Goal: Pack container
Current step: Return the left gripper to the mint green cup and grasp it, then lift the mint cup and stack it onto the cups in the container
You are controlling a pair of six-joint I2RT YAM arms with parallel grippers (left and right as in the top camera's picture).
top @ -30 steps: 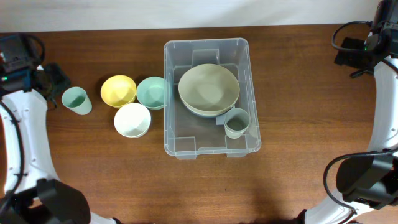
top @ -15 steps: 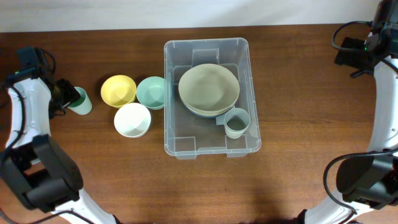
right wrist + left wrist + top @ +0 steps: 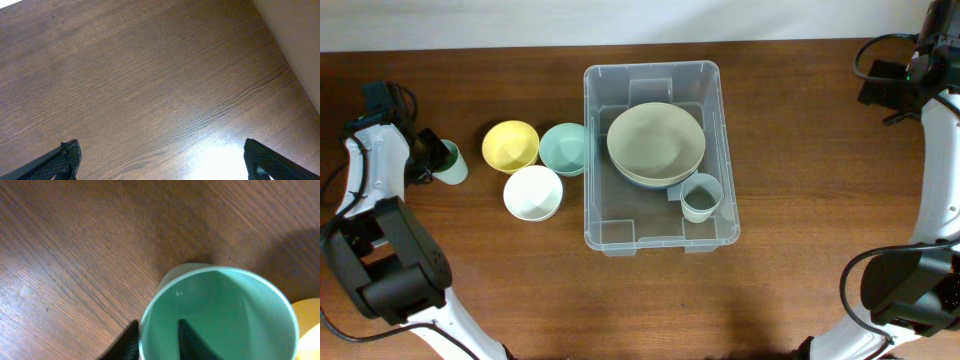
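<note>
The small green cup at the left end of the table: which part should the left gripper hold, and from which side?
Take the green cup by its rim wall, from above. It stands upright, mouth up, and the wall is thin, so one of the fingers fits inside and the other outside, as the left gripper is placed.

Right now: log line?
left end effector straddles green cup rim | right end effector open over table | container holds bowl, grey cup

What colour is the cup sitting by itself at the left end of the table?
Mint green. The cup shows best in the left wrist view.
</note>
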